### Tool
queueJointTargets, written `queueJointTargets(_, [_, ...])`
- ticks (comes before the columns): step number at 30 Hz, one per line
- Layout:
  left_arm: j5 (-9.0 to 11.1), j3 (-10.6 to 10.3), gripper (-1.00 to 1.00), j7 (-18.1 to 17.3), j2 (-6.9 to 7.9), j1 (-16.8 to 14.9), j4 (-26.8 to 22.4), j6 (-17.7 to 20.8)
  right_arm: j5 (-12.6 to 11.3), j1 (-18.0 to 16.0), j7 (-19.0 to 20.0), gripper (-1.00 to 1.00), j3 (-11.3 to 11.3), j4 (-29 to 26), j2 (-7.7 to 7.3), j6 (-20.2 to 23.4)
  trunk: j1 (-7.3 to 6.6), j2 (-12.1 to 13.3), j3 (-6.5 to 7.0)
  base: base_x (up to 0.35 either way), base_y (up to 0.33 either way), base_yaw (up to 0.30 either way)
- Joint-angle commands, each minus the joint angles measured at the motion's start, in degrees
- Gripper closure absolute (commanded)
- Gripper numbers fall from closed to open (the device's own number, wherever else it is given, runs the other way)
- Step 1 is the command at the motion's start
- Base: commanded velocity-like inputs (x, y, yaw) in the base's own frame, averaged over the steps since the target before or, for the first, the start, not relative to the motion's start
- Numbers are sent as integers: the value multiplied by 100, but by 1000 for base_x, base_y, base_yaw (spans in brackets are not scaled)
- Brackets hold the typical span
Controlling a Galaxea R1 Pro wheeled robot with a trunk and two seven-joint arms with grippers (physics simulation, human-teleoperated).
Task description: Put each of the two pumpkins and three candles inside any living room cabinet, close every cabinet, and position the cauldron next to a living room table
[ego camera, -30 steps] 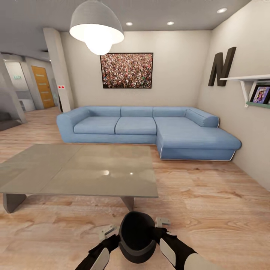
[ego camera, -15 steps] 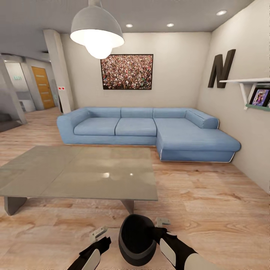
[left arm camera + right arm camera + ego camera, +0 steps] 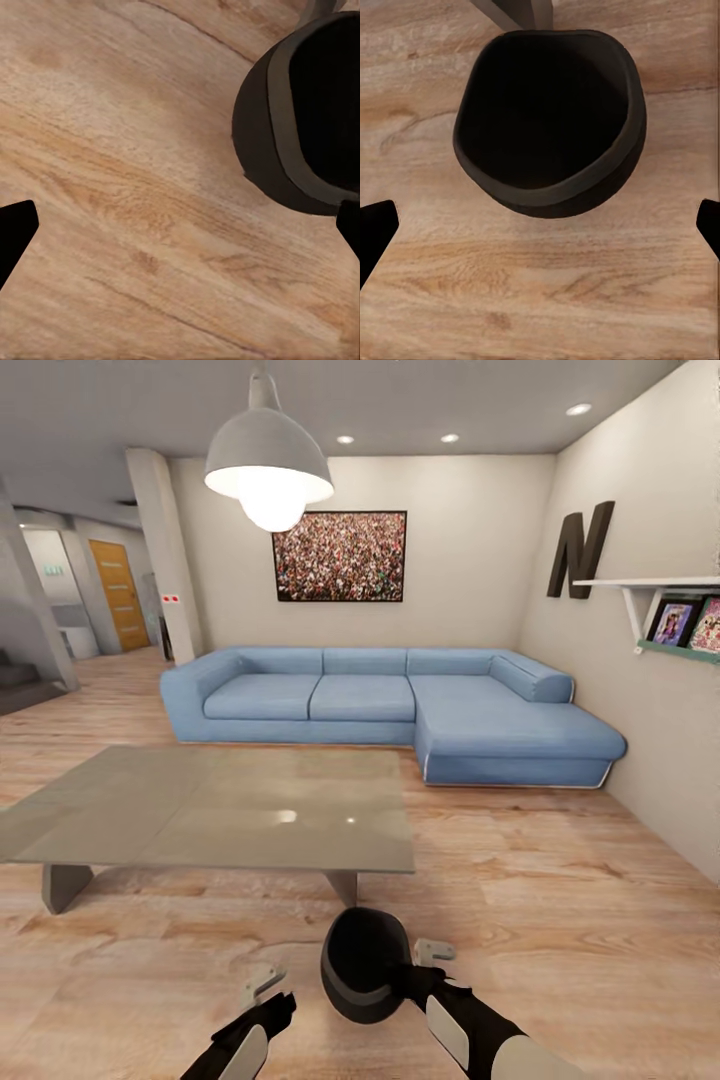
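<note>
Black cauldron (image 3: 366, 965) sits on wooden floor (image 3: 560, 920) just near of the coffee table (image 3: 215, 820), between both spread, empty grippers, left (image 3: 262, 986) and right (image 3: 432, 950); a stray nudge could tip it.

head: high, facing sofa (image 3: 400, 705) | wrists: close, facing floor (image 3: 135, 187) | shared: cauldron (image 3: 547, 120)

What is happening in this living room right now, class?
A two-armed robot has a small round black cauldron on the wooden floor just in front of a low glass-topped coffee table, near its leg. Both tools are open: the left tool is apart from the pot, while the right tool sits close by its side, with neither gripping it. A blue corner sofa stands behind the table.
</note>
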Motion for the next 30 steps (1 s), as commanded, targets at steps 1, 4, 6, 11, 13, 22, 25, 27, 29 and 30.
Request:
queueJointTargets(1, [39, -26, -100, 46, 4, -2, -11, 14, -34, -3, -19, -100, 36, -8, -3, 21, -26, 39, 13, -173, 0, 0])
queueJointTargets(4, [39, -23, -100, 45, 4, -2, -11, 14, -36, -3, -27, -100, 36, -8, -3, 21, -92, 159, 67, -76, 0, 0])
queueJointTargets(6, [39, -23, -100, 43, 4, -2, -11, 14, -35, -3, -28, -100, 36, -8, -3, 21, -136, 239, 103, -26, 0, 0])
queueJointTargets(11, [32, -24, -100, 42, 7, -2, -11, 14, -32, -3, -34, -100, 39, -8, 1, 21, -245, 440, 204, -7, 0, 49])
queueJointTargets(13, [31, -22, -100, 42, 8, -2, -11, 14, -31, -3, -37, -100, 42, -8, 3, 21, -289, 520, 249, -1, 0, 185])
queueJointTargets(22, [22, -21, -100, 37, 13, -2, -11, 14, -30, -3, -36, -100, 39, -8, 1, 20, -487, 881, 452, -153, 0, 231])
queueJointTargets(25, [21, -21, -100, 37, 13, -2, -11, 14, -32, -3, -27, -100, 37, -8, -2, 17, -553, 1001, 525, -175, 0, 197])
queueJointTargets(27, [21, -21, -100, 36, 13, -2, -11, 14, -34, -3, -23, -100, 36, -8, -3, 14, -597, 1081, 577, -66, 0, 96])
queueJointTargets(29, [21, -21, -100, 33, 13, -2, -11, 14, -37, -3, -22, -100, 36, -8, -3, 13, -641, 1162, 630, -27, 0, 39])
queueJointTargets(30, [21, -21, -100, 32, 13, -2, -11, 14, -38, -3, -22, -100, 36, -8, -3, 13, -663, 1202, 657, -11, 0, 16])
